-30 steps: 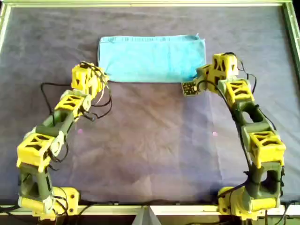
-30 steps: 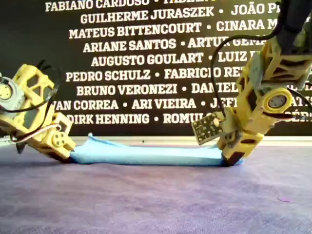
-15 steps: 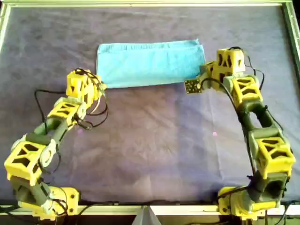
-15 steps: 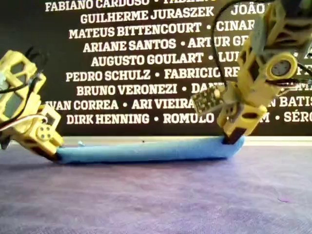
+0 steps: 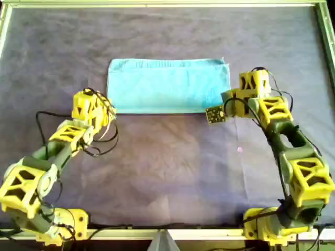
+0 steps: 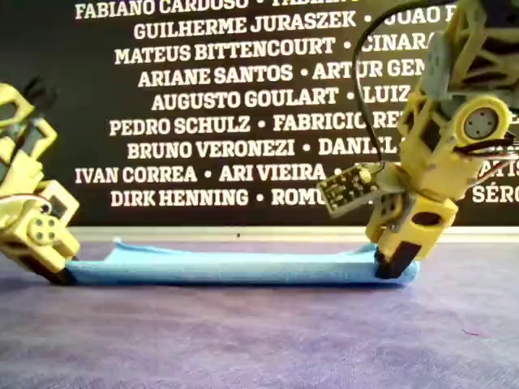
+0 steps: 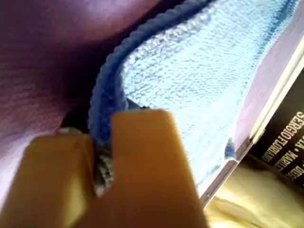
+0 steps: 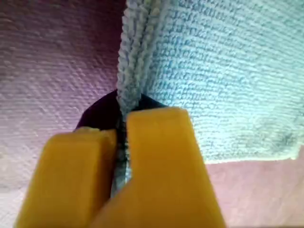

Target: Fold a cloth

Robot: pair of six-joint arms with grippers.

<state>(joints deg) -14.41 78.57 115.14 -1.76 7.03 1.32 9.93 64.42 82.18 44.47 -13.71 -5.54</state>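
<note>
The cloth is a light sky-blue towel folded into a wide rectangle, lying flat on the purple-grey mat. In the overhead view my left gripper pinches its near left corner and my right gripper pinches its near right corner. Both wrist views show the folded layered edge of the cloth clamped between yellow fingers. From the exterior view the cloth lies low on the mat between my left gripper and right gripper.
A pale frame borders the mat on the far and side edges. A small circuit board sticks out beside the right gripper. A black wall with white printed names stands behind the table in the exterior view.
Both grippers have drawn the cloth's near edge toward the robot's bases, so the folded cloth slid nearer in the overhead view and lies flatter. Both stay shut on it.
</note>
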